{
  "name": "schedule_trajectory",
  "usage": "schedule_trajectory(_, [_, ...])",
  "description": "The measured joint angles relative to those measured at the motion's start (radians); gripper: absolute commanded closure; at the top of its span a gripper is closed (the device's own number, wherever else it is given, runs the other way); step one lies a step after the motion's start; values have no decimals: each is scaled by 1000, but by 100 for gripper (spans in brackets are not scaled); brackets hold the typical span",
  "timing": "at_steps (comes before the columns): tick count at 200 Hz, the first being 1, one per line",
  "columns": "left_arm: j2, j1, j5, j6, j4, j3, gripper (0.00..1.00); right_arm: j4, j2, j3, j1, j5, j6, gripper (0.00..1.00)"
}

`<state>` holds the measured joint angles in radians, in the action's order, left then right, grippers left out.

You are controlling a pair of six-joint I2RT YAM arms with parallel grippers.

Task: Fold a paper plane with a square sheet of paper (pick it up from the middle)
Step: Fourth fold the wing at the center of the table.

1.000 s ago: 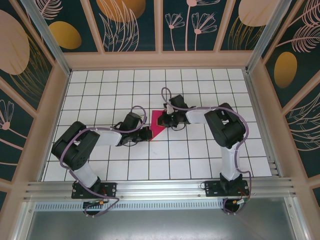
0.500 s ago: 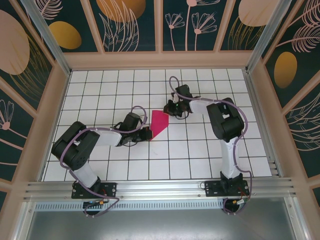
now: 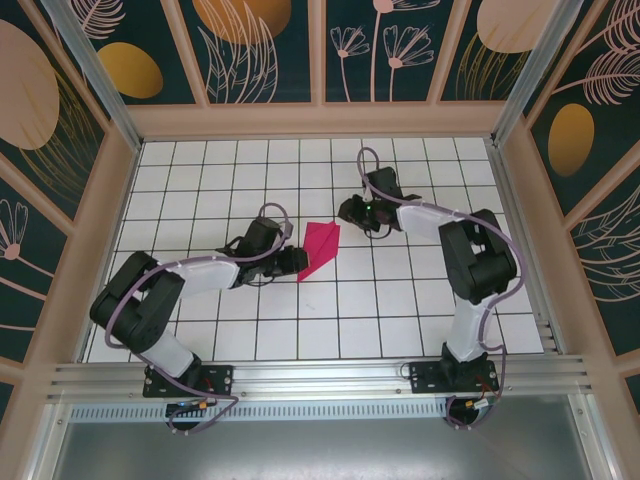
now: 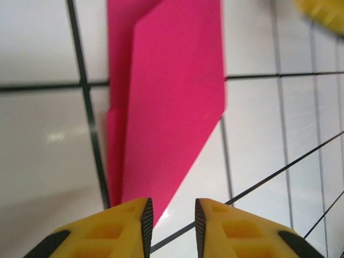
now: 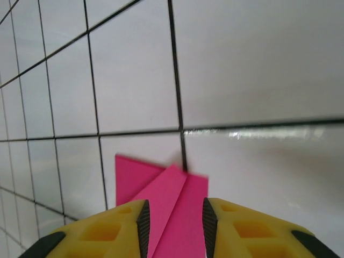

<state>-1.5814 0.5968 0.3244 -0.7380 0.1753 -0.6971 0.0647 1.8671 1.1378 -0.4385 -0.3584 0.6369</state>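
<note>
— Where's the paper plane (image 3: 320, 248)?

— Flat on the table (image 3: 400, 300), near the middle of the white tiles with dark grid lines. It's a slim magenta-pink dart, its wide end toward the back wall and its point toward the near left. In the left wrist view the paper plane (image 4: 172, 97) shows overlapping folded layers narrowing to that point.

— And the fingers?

— The left fingers (image 3: 296, 262) sit right at the pointed end. Up close, those left fingers (image 4: 134, 220) stand apart, with bare tile showing in the gap and the paper tip just at the inner edge of one black pad. They aren't clamped on it. The right fingers (image 3: 350, 212) are just beside the wide end. In the right wrist view the right fingers (image 5: 129, 226) are also apart, and the paper plane (image 5: 177, 215) lies on the table in the gap between them, unclamped.

— What's around it?

— The left arm (image 3: 180, 280) reaches in from the near left and the right arm (image 3: 470, 260) bends in from the right, so they flank the plane. Lilac cables (image 3: 272, 215) loop along both. A metal rail (image 3: 320, 380) runs along the near edge. The walls (image 3: 250, 40) are dark teal panels in pale frames, painted with leaves, flowers and orange ovals.
</note>
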Motion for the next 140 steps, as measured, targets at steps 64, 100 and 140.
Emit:
schedule_trajectory(64, [26,0,-92,-16,35,-9,65,-27,-36,-78,-119,-9,115,56])
schedule_trajectory(100, [-43,0,-98,-24,65,-26,72,-35,21,-60,-150,-9,163,59])
schedule_trajectory(140, [-87,0,-99,-31,84,-37,77,-38,56,-51,-150,-10,185,62])
